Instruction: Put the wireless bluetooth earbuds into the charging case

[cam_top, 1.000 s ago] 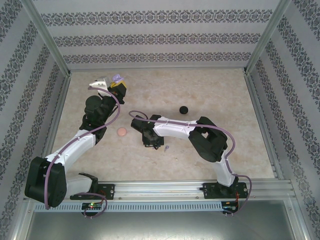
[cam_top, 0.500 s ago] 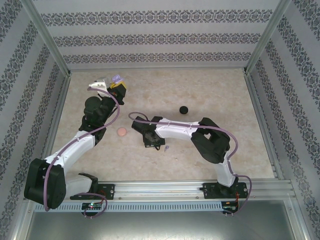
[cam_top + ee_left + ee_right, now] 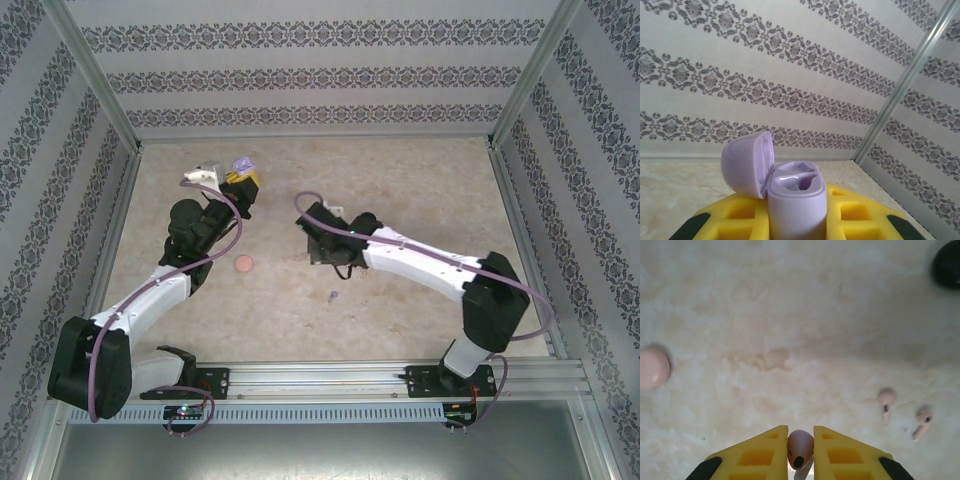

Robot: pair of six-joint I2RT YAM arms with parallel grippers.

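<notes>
My left gripper (image 3: pixel 796 227) grips a purple charging case (image 3: pixel 796 200), lid open. My right gripper (image 3: pixel 800 454) pinches 1 earbud (image 3: pixel 800 444) above the table (image 3: pixel 790 315), 2 pale pink earbuds (image 3: pixel 886 401) lying nearby

The right gripper (image 3: pixel 330 250), with a tiny pink-brown plastic earbud (image 3: pixel 800 446) in its grasp, has gone forward and rightward, so the small purple short-stemmed earbud (image 3: pixel 332 296) once just beside it now lies apart behind it, and the left gripper (image 3: pixel 243 182) with its open lilac plastic charging case (image 3: pixel 795 200) has shifted slightly right.
</notes>
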